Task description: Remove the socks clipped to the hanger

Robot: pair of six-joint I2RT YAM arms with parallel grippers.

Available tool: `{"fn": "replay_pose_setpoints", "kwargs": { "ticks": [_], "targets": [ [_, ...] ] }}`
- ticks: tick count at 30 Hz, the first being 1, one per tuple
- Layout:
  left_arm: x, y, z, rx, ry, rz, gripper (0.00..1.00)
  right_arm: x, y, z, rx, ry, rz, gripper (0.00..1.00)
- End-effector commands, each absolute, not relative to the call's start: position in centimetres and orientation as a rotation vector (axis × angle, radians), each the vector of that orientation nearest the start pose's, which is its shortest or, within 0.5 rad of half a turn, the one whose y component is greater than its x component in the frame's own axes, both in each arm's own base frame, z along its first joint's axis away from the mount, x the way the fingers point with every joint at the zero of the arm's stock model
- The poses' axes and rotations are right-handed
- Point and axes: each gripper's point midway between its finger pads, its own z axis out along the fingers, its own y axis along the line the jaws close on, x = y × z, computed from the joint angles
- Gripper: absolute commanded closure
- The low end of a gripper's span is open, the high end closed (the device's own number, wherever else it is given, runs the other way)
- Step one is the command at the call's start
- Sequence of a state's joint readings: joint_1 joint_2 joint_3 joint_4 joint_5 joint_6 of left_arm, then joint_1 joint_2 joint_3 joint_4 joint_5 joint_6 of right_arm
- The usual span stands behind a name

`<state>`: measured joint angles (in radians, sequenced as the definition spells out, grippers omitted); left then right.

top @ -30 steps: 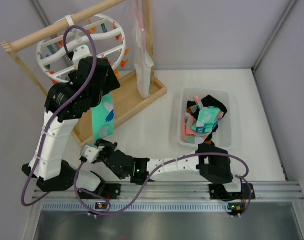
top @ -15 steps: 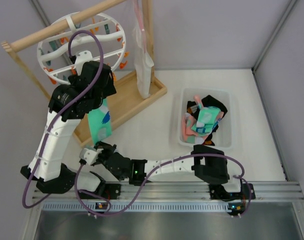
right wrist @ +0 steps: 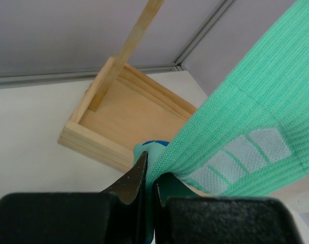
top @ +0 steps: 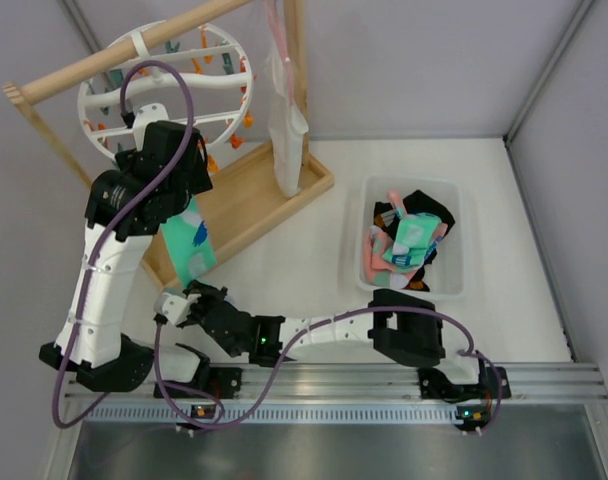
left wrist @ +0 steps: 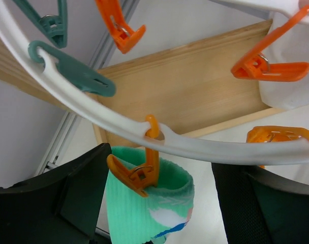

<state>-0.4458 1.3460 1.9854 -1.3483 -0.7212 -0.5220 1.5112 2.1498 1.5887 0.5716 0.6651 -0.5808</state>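
The white ring hanger [top: 227,79] hangs by its hook from the wooden rail. One teal sock [top: 191,243] hangs from it, its cuff pinched by an orange clip [left wrist: 137,175]. In the left wrist view the sock [left wrist: 157,211] sits between my left gripper's [left wrist: 159,203] open fingers [left wrist: 58,195], which stand either side of the cuff just below the ring [left wrist: 205,147]. My left gripper [top: 181,187] is under the ring's near edge. My right gripper [top: 176,304] is shut on the sock's lower end [right wrist: 246,122], fingertips [right wrist: 138,175] pinching the fabric and pulling it taut.
A clear bin [top: 454,275] at the right holds several removed socks. The wooden frame's base tray [top: 259,200] lies under the hanger and shows in the right wrist view [right wrist: 124,122]. A white cloth [top: 287,135] hangs from the frame's right post. Empty orange and teal clips [left wrist: 269,68] dangle nearby.
My left arm has shifted left and down a little, and the hanger turned and the sock swung left with it. My right gripper moved down a little, still holding the sock's lower end.
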Motion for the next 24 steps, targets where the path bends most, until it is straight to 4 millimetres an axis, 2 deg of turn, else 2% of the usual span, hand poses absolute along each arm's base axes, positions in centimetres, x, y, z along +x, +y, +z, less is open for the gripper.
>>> {"fn": "replay_pose_setpoints", "kwargs": {
  "ticks": [1,4,7,16,19,22,24],
  "targets": [
    [24.8,0.8,38.0,-0.377,2.161,0.415,0.18,16.3,60.7,22.7,-1.029,1.186,0.230,1.00],
    [24.4,1.5,38.2,-0.401,2.149,0.430,0.22,16.4,61.1,22.3,-1.030,1.193,0.228,1.00],
    [24.3,1.9,38.0,-0.410,2.151,0.445,0.31,16.6,61.1,22.0,-1.032,1.202,0.234,1.00],
    [24.5,2.0,37.8,-0.419,2.149,0.464,0.69,16.8,61.0,22.5,-1.020,1.203,0.242,1.00],
    [24.6,2.1,37.8,-0.424,2.147,0.477,0.84,16.8,60.4,22.6,-1.004,1.203,0.248,1.00],
    [24.6,2.2,37.9,-0.430,2.141,0.478,0.98,16.7,59.5,24.1,-0.968,1.192,0.274,1.00],
    [24.7,2.1,38.0,-0.431,2.138,0.474,0.98,16.5,58.1,24.6,-0.955,1.191,0.288,1.00]
  ]
}}
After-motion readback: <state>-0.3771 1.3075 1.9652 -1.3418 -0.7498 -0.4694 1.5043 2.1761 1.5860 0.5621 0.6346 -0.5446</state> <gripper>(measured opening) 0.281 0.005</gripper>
